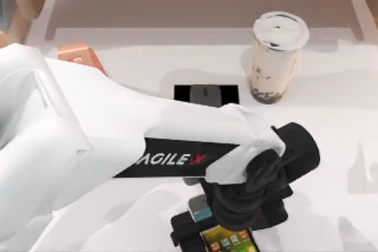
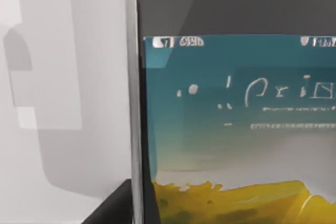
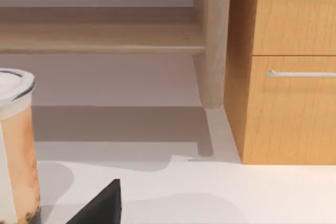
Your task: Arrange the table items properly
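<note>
On black pad (image 1: pixel 184 93) grey mouse (image 1: pixel 205 94), milk-tea cup (image 1: pixel 275 57) upright, lidded

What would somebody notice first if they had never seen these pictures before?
Probably the big white left arm, stretching from the table's left side toward the near edge, its black tool right over a smartphone with a bright icon screen. Next comes the tall milk-tea cup standing upright at the far right. Between them, a small grey mouse sits on a black pad.
</note>
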You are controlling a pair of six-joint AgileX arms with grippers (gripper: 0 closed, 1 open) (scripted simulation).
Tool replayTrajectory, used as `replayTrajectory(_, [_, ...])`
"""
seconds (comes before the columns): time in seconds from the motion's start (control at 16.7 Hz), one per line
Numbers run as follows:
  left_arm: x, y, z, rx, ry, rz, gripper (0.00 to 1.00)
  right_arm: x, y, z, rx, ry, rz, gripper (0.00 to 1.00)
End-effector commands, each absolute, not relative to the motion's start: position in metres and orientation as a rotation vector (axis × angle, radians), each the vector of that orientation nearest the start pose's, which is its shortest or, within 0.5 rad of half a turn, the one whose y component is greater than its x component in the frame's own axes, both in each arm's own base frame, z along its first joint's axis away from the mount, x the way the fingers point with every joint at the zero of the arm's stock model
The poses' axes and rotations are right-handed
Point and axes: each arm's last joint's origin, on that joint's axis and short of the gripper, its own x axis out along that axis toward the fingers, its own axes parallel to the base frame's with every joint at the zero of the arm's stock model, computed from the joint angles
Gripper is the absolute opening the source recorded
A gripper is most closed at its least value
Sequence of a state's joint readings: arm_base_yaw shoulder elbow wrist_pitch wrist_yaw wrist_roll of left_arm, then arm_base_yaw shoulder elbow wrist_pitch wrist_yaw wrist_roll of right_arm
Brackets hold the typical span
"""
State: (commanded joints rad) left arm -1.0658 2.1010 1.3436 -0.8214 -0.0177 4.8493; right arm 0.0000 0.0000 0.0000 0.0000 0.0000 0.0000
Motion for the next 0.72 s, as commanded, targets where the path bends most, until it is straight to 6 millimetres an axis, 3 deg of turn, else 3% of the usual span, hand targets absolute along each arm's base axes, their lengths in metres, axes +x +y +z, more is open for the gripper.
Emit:
replayTrajectory(0.12, [0.186,-0.329,0.104,-0.283,1.534,0.305,0.0,0.106,-0.001,0.16,0.0,0.0,0.0,1.0])
replayTrajectory(0.54, [0.186,-0.328,0.14,-0.285,1.534,0.293,0.0,0.106,-0.001,0.16,0.0,0.0,0.0,1.0])
replayTrajectory(0.72, [0.186,-0.328,0.144,-0.287,1.534,0.292,0.0,0.106,-0.001,0.16,0.0,0.0,0.0,1.0])
